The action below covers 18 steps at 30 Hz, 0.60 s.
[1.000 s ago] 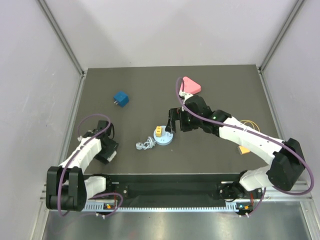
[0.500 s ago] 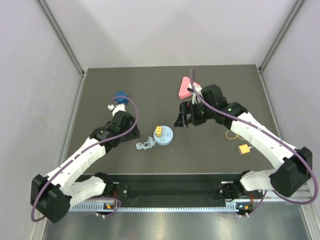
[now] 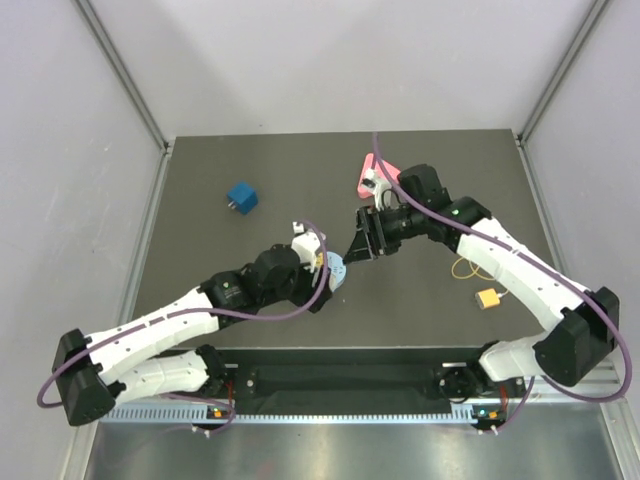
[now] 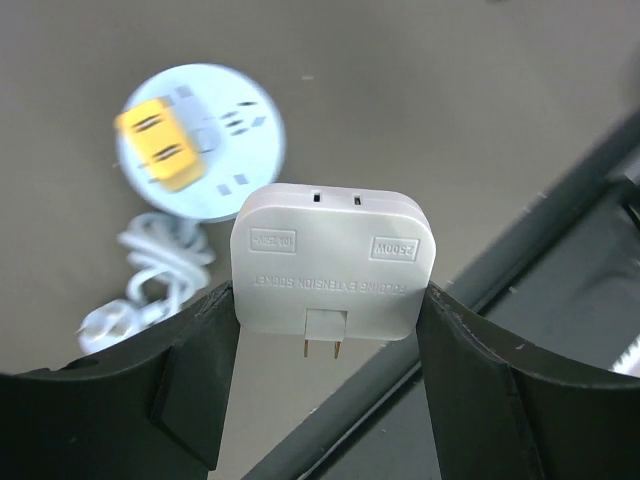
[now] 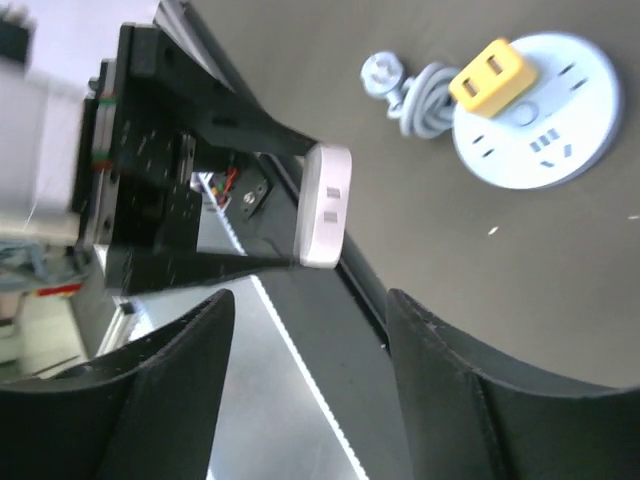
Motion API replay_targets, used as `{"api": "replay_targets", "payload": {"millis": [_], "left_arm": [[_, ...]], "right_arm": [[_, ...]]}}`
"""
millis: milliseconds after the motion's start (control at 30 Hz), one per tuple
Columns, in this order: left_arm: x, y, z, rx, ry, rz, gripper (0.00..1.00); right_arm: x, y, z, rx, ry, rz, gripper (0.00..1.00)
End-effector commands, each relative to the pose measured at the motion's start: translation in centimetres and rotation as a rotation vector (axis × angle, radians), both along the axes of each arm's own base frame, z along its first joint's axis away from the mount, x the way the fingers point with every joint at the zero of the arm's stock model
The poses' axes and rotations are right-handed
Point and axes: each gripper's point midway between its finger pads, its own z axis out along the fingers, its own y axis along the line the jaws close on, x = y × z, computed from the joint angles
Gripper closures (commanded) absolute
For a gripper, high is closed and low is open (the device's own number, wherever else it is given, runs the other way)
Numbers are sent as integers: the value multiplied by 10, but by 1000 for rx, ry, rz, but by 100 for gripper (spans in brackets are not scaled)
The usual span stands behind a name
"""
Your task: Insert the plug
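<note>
My left gripper (image 4: 325, 305) is shut on the plug (image 4: 330, 255), a pale grey adapter block with two brass prongs pointing back at the camera. Below and beyond it on the mat lies the round pale-blue socket (image 4: 225, 120) with a yellow adapter (image 4: 160, 150) plugged in. From the top view the left gripper (image 3: 316, 272) hovers at the socket's (image 3: 338, 270) left edge and covers most of it. My right gripper (image 3: 362, 240) hangs just right of the socket, open and empty (image 5: 310, 300). It looks across at the held plug (image 5: 325, 205) and the socket (image 5: 535, 110).
A coiled white cord (image 4: 140, 290) lies beside the socket. A blue cube (image 3: 241, 196) sits at back left and a pink triangular block (image 3: 370, 178) behind the right arm. A yellow connector (image 3: 488, 298) with a thin yellow cable lies at right. The black front rail (image 3: 340, 378) is close.
My left arm has swung from beside the blue cube to the front centre, over the round socket, carrying the plug. The right gripper's jaws have narrowed and it has risen a little.
</note>
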Motion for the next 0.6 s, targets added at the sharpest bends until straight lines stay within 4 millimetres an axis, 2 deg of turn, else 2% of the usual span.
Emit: {"api": "replay_targets", "payload": {"millis": [0, 100, 300, 567], "left_arm": [[-3, -27, 31, -78, -107, -129, 100], [-11, -33, 38, -89, -131, -169, 100], [-17, -36, 59, -131, -187, -204, 100], [-20, -44, 55, -131, -182, -246, 100]], "right_arm": [[-21, 10, -3, 36, 89, 79, 39], [-30, 17, -12, 7, 132, 101, 41], [-35, 29, -32, -73, 165, 108, 45], [-41, 47, -48, -69, 247, 136, 53]]}}
